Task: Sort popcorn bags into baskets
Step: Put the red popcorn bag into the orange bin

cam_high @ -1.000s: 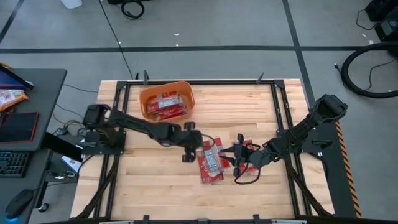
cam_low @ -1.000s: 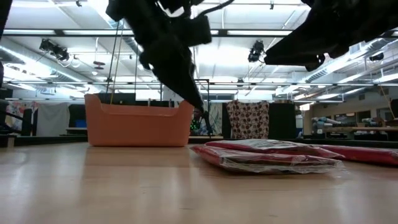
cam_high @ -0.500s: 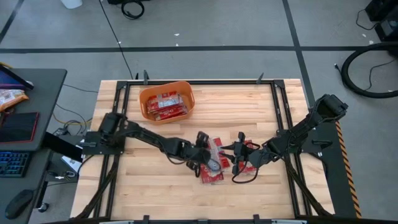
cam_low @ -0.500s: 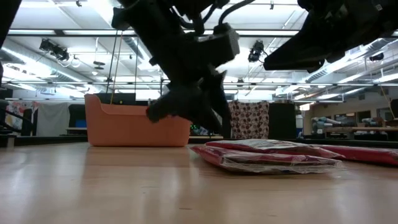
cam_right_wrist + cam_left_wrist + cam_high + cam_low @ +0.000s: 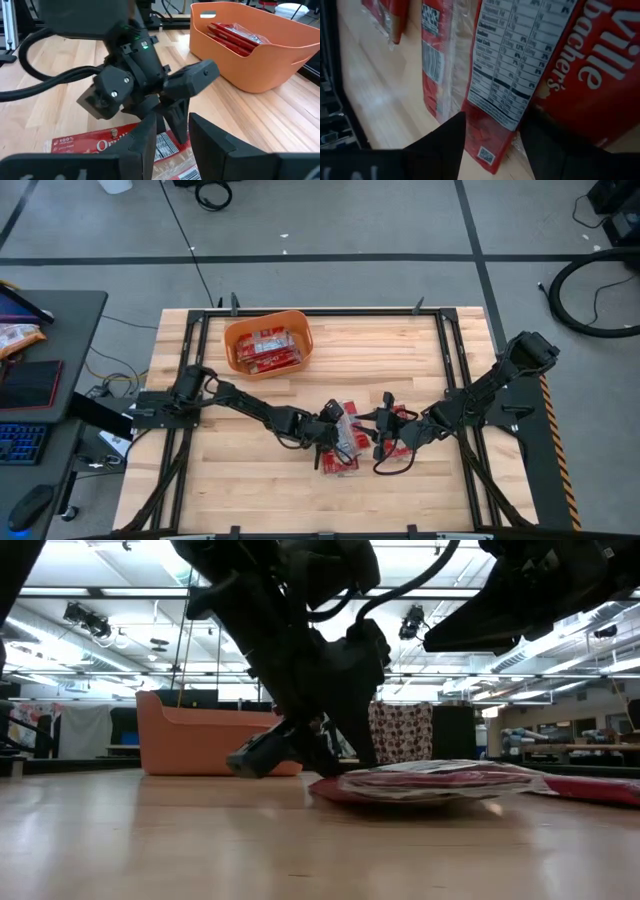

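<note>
Orange tub [image 5: 268,343] far left, few popcorn bags [image 5: 268,350] already in. Left gripper [image 5: 331,432] mid-table, fingers [image 5: 440,142] apart, straddling edge of top bag in the loose pile [image 5: 343,443]. We reckon bags light, floppy, slick film; pinch stiff sealed end. Right gripper [image 5: 384,427] beside pile, fingers apart.

Wooden table [image 5: 400,350]; orange tub [image 5: 267,343]; popcorn bags [image 5: 342,445]

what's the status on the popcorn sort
Left claw open, straddling a packet's edge in the pile. Right claw open beside it. Tub holds packets; path unobstructed.
</note>
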### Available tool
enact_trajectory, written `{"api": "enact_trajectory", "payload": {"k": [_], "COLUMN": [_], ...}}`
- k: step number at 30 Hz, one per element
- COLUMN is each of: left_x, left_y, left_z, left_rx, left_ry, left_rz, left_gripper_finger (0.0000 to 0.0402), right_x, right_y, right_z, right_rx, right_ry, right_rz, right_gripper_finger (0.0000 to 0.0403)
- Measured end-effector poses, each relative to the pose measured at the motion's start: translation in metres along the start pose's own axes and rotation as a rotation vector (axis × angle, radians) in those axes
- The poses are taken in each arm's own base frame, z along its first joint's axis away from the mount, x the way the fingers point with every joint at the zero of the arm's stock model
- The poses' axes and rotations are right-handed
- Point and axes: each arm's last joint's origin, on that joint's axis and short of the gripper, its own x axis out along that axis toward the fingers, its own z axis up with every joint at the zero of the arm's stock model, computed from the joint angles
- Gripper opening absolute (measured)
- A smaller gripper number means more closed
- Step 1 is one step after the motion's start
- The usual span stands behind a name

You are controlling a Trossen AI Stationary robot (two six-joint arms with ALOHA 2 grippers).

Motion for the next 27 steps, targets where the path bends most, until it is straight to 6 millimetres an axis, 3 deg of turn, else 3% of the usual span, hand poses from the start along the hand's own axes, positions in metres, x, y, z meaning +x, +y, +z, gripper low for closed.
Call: {"api": "enact_trajectory", "payload": {"k": [4,12,15,20,27], "left_x": [0.006,0.004,-0.005,-0.043,-0.111], "left_y": [0.0,0.001,0.003,0.02,0.056], "left_z": [-0.002,-0.003,-0.003,-0.007,-0.035], "left_rx": [0.032,-0.048,-0.049,-0.104,-0.237], "left_ry": [-0.005,0.001,0.014,0.045,0.15], "left_rz": [-0.015,-0.012,-0.007,0.04,0.196], "left_gripper_finger": [0.0152,0.0025,0.0009,0.001,0.0006], "right_x": [0.0,0.0,0.0,0.0,0.0], "right_y": [0.0,0.0,0.0,0.0,0.0], "right_z": [0.0,0.0,0.0,-0.001,0.0], "right_rx": [-0.006,-0.007,-0.009,-0.012,-0.009], "right_ry": [0.0,0.0,0.002,0.005,0.002], "right_rz": [0.0,0.0,0.0,-0.001,0.0], "right_gripper_finger": [0.012,0.012,0.012,0.012,0.012]}}
